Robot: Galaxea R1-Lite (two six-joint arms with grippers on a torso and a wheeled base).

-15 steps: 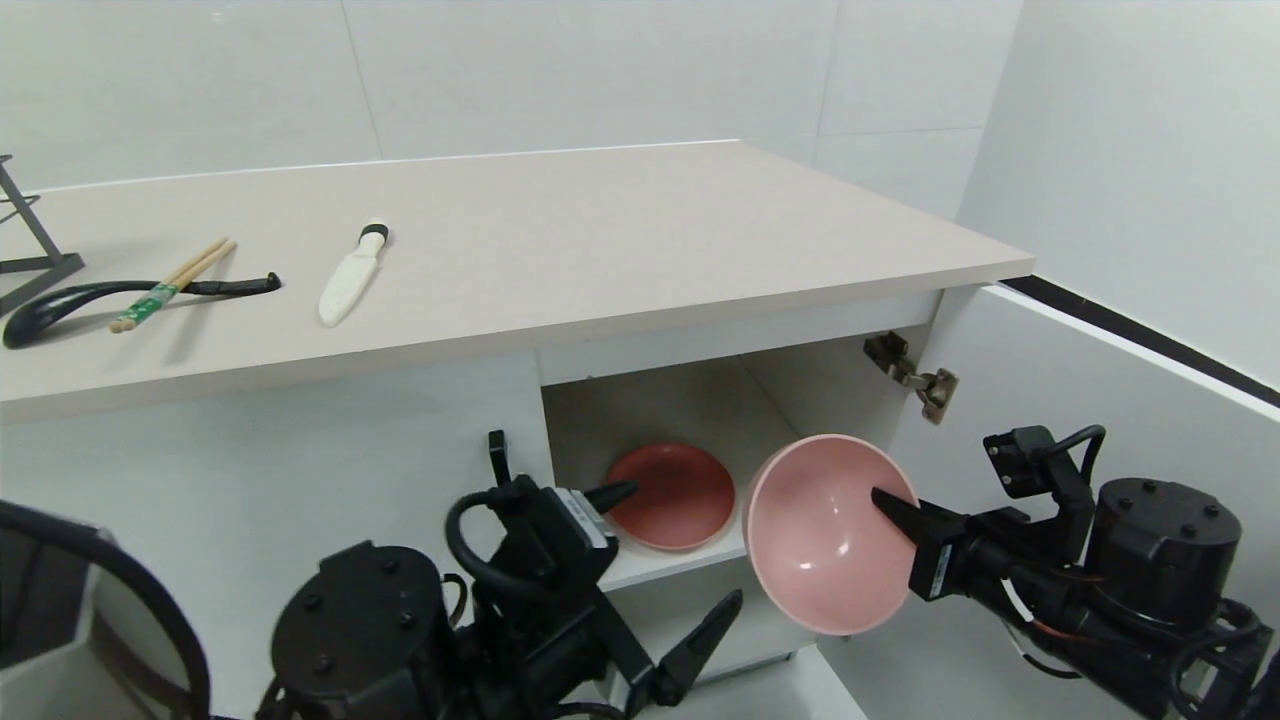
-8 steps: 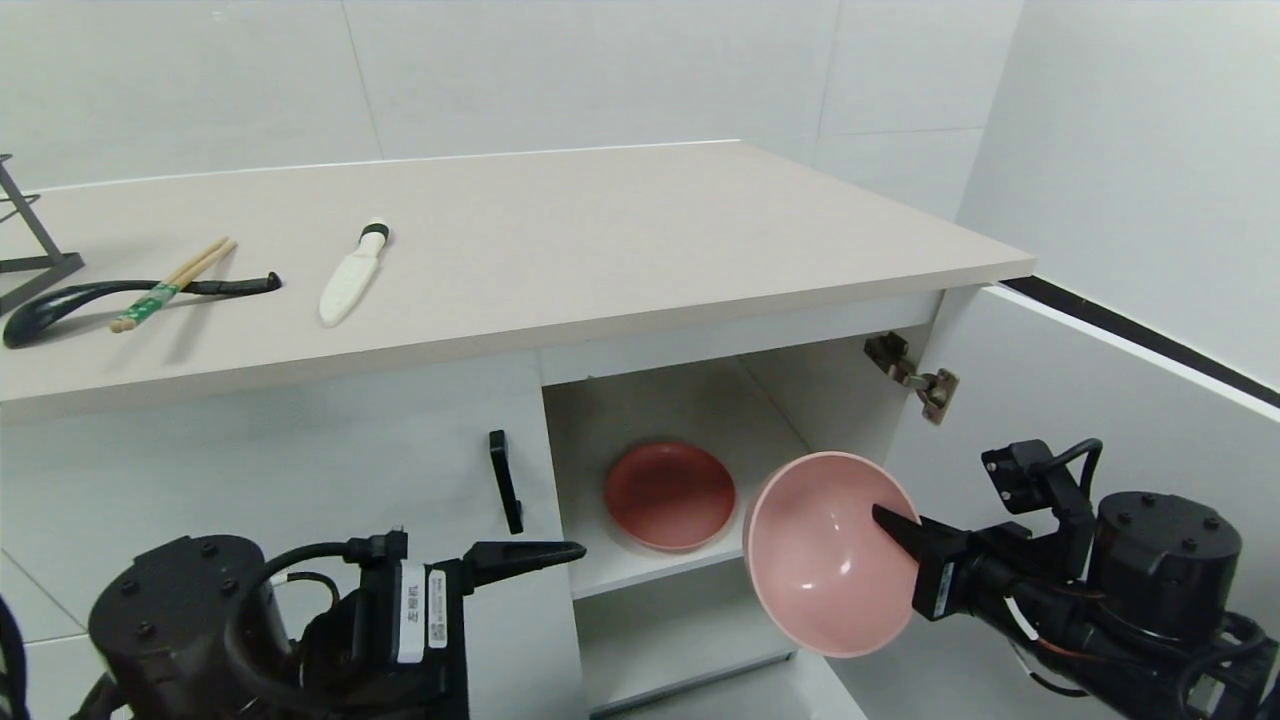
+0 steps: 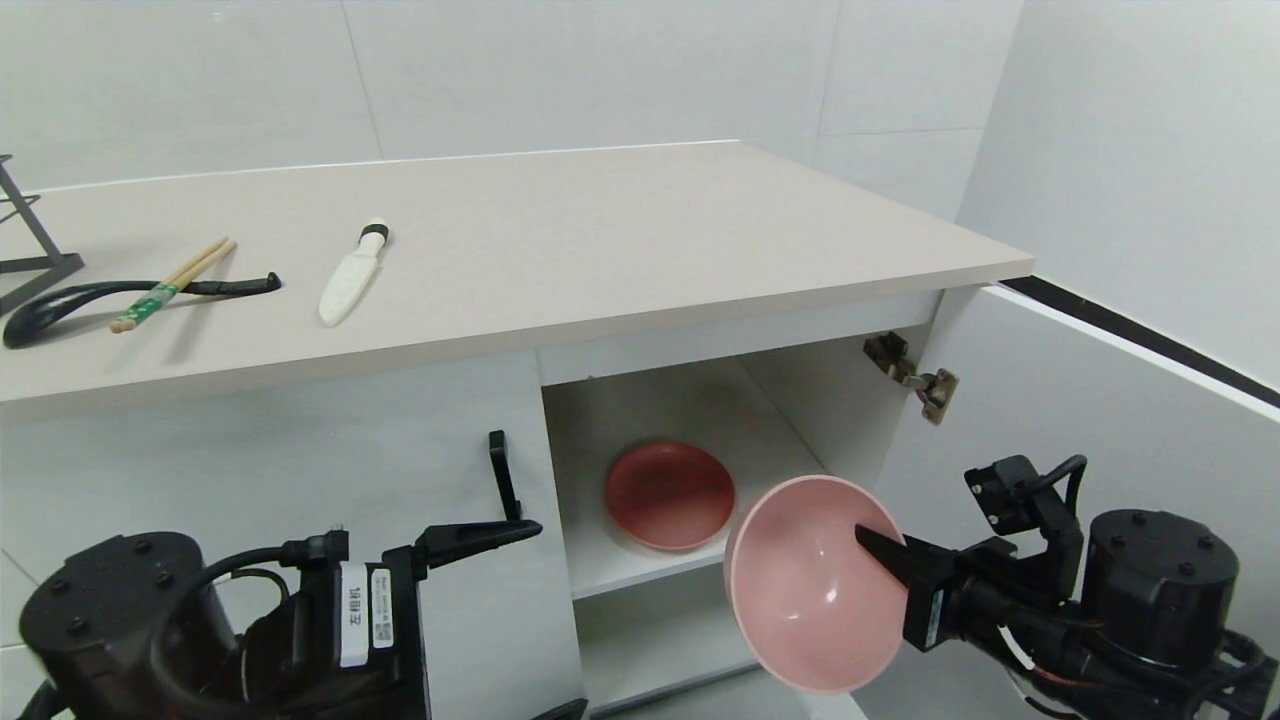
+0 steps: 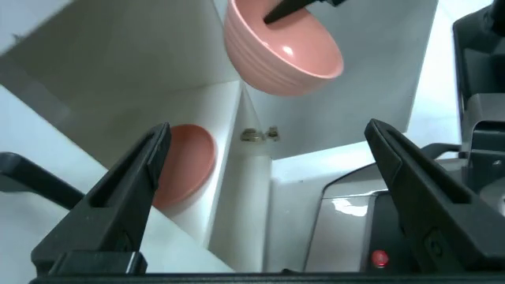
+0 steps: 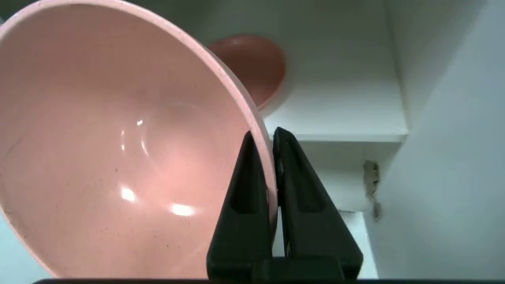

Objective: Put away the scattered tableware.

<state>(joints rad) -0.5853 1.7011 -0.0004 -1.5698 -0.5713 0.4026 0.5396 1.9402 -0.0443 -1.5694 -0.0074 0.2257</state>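
1. Standing back with the head view, I see the bench [image 3: 600, 240] top. Near its left front edge lie a pair of chopsticks [image 3: 170, 285] crossed over the handle of a black spoon [image 3: 60, 300]. A white knife-shaped utensil [image 3: 352, 272] lies just to their right, and a dark rack [image 3: 30, 240] stands at the left edge.
2. Under the bench's right end the cupboard door [image 3: 1080, 400] stands open on its hinge [image 3: 915, 378]. The left door is shut, with a black handle [image 3: 500, 480] on it.
3. The right wrist view gives the grip up close. The right hand [image 5: 271, 158] pinches the rim of the pink bowl [image 5: 118, 158], with its two fingers nearly together, one inside and one outside.
4. The left wrist view catches the bowl's ribbed outer wall. It also shows the left hand [image 4: 268, 134] spread wide with nothing between its fingers, low in front of the shut door.
5. The bowl hangs in the air, tipped on its side before the open cupboard. It is just below the front edge of the shelf [image 3: 620, 570], apart from it.
6. On that shelf a red dish [image 3: 668, 495] sits flat near the front edge, with nothing in it. The bowl's hollow holds nothing either.
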